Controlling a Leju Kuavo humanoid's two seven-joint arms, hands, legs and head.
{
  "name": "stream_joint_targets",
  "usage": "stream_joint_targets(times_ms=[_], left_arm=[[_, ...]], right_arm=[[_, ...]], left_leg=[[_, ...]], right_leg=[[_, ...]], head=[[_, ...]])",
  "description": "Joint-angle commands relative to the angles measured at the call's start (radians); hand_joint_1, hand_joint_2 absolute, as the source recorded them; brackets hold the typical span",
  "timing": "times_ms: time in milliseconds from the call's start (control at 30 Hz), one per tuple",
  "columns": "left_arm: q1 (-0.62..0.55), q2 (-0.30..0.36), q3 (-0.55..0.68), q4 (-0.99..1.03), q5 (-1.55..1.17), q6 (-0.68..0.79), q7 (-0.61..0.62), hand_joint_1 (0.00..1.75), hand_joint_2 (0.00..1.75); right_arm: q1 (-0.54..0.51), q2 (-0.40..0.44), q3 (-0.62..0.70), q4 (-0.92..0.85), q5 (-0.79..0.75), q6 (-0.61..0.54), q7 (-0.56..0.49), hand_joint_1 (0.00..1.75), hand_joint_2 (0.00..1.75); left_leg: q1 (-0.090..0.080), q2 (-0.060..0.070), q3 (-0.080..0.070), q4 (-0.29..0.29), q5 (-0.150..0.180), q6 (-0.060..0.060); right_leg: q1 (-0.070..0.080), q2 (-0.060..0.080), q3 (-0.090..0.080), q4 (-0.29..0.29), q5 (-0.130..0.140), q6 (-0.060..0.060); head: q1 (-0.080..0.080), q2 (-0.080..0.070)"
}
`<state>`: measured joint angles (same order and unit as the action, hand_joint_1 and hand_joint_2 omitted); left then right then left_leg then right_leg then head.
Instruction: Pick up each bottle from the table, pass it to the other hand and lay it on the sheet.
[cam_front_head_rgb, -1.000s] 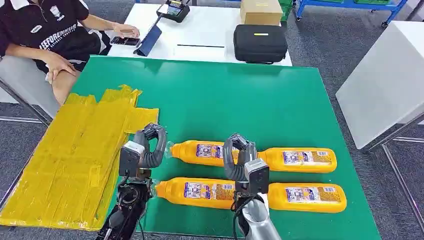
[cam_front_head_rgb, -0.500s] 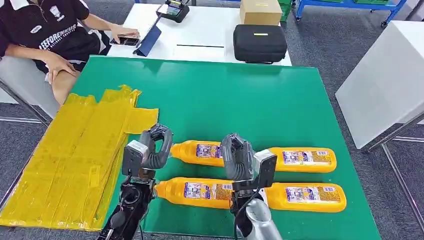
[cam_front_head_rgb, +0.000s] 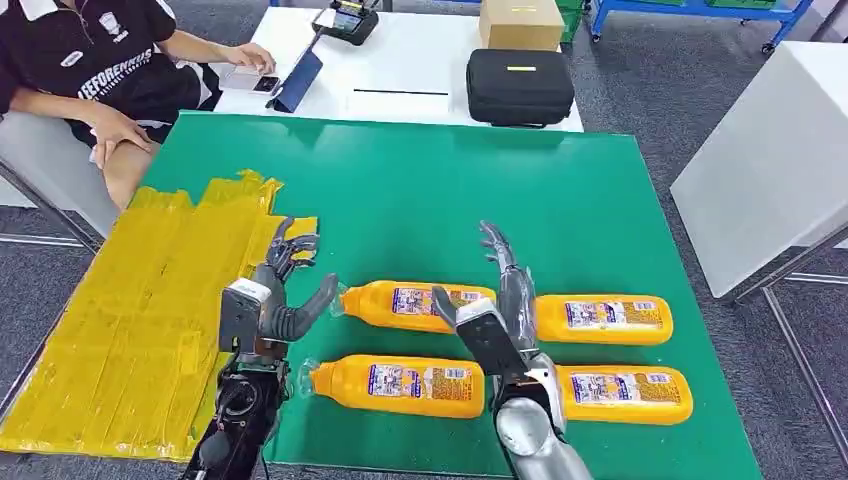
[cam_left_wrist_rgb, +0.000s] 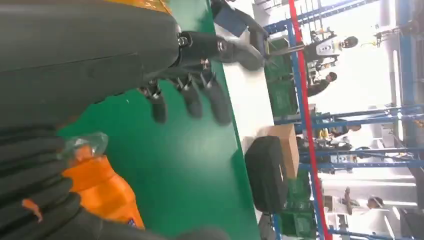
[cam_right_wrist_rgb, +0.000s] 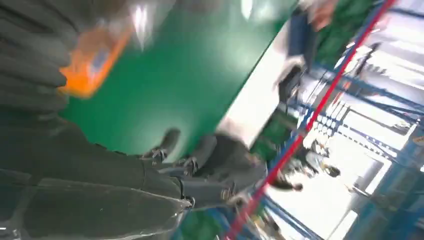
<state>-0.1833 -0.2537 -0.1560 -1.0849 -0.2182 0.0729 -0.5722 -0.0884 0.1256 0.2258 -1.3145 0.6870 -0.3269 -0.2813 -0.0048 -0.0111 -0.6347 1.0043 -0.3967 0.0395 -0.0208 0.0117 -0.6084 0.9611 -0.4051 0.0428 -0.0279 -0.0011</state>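
Bottles lie untouched on the green table (cam_front_head_rgb: 560, 190) as the robot's two hands hang over them, fingers spread and holding nothing.

Nearest the robot, two orange bottles lie end to end, the near left bottle (cam_front_head_rgb: 398, 384) and the near right bottle (cam_front_head_rgb: 625, 393); just behind them a second pair lies the same way, the far left bottle (cam_front_head_rgb: 410, 304) and the far right bottle (cam_front_head_rgb: 603, 318). The left hand (cam_front_head_rgb: 280, 290) is released above the seam between the yellow sheet (cam_front_head_rgb: 130, 310) and the bottle caps. The right hand (cam_front_head_rgb: 500, 300) reaches, fingers extended, across the far left bottle without gripping it. Beyond, on a white table (cam_front_head_rgb: 420, 60), sit a black case (cam_front_head_rgb: 520, 86) and a cardboard box (cam_front_head_rgb: 522, 22), with a seated person (cam_front_head_rgb: 95, 60) at its corner.
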Motion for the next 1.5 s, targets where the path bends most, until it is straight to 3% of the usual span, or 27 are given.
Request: stream_joint_targets(times_ms=[33, 267, 400, 633, 667, 700, 1500], left_arm=[[-0.019, 0.024, 0.03, 0.019, 0.004, -0.018, 0.012, 0.0, 1.75], [-0.024, 0.025, 0.03, 0.03, 0.007, -0.021, 0.013, 0.0, 1.75], [-0.053, 0.023, 0.038, 0.08, 0.039, -0.037, 0.013, 0.0, 1.75], [-0.077, 0.024, 0.048, 0.147, 0.054, -0.027, 0.008, 0.0, 1.75], [-0.076, 0.023, 0.05, 0.145, 0.057, -0.026, 0.006, 0.0, 1.75], [-0.072, 0.022, 0.051, 0.139, 0.061, -0.027, 0.004, 0.0, 1.75], [-0.041, 0.023, 0.048, 0.096, 0.07, -0.012, 0.022, 0.0, 1.75]], right_arm=[[-0.089, -0.093, 0.072, 0.078, 0.276, 0.019, 0.138, 0.0, 1.75], [-0.106, -0.091, 0.08, 0.118, 0.305, 0.047, 0.153, 0.0, 1.75], [-0.214, -0.072, 0.105, 0.357, 0.34, 0.095, 0.162, 0.0, 1.75], [-0.269, -0.044, 0.15, 0.541, 0.375, 0.125, 0.147, 0.0, 1.75], [-0.272, -0.042, 0.156, 0.548, 0.381, 0.121, 0.149, 0.0, 1.75], [-0.277, -0.039, 0.159, 0.563, 0.384, 0.124, 0.153, 0.0, 1.75], [-0.309, -0.017, 0.153, 0.672, 0.413, 0.122, 0.209, 0.0, 1.75]], left_leg=[[0.0, 0.002, 0.006, 0.0, -0.003, -0.002], [0.0, 0.002, 0.004, -0.001, -0.001, -0.001], [0.001, 0.004, 0.006, -0.001, -0.002, -0.002], [0.001, 0.004, 0.011, -0.002, -0.004, -0.003], [0.001, 0.003, 0.004, -0.001, -0.001, -0.001], [0.001, 0.004, 0.009, -0.001, -0.003, -0.003], [0.001, 0.002, 0.006, 0.0, -0.003, -0.002]], right_leg=[[0.001, 0.0, 0.005, 0.0, -0.002, -0.002], [0.0, 0.0, 0.003, -0.001, -0.001, -0.001], [0.001, 0.003, 0.005, -0.001, -0.001, -0.002], [0.002, 0.002, 0.01, -0.002, -0.003, -0.004], [0.001, 0.002, 0.004, -0.001, 0.0, -0.002], [0.001, 0.002, 0.007, -0.001, -0.001, -0.004], [0.001, 0.001, 0.006, 0.0, -0.001, -0.004]], head=[[0.0, 0.0], [0.0, 0.0], [0.0, 0.0], [0.0, 0.0], [0.0, 0.0], [0.0, 0.0], [0.0, 0.0]])
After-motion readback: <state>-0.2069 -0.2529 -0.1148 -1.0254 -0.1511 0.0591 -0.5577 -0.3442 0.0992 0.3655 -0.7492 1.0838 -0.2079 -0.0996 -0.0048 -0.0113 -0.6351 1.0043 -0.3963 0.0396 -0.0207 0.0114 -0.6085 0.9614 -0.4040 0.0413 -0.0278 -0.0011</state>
